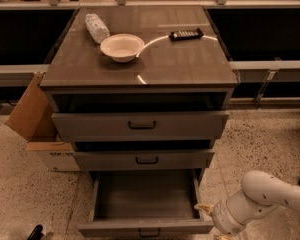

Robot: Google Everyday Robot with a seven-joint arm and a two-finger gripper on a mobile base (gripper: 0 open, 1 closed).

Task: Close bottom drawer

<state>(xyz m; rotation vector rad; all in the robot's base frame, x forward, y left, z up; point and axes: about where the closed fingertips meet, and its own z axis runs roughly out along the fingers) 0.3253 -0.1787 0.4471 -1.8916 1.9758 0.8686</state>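
The grey three-drawer cabinet (190, 66) has a brown wood-grain top. Its slim bottom drawer (145, 196) is plain grey inside, with a dark handle. On the cabinet top are a cream round bowl (122, 47), a whitish plastic bottle (97, 27) and a flat black device (186, 34). Left of the cabinet is a tan cardboard box (32, 114). Around it is a beige floor (260, 139) with dark speckles. At its lower right, the white arm (270, 194) ends in a pale beige gripper (204, 209).

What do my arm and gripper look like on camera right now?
The arm is smooth white, built of rounded tubular segments with a ringed joint; no cables show. The gripper, a pale tan tip, sits at the right front corner of the open grey bottom drawer.
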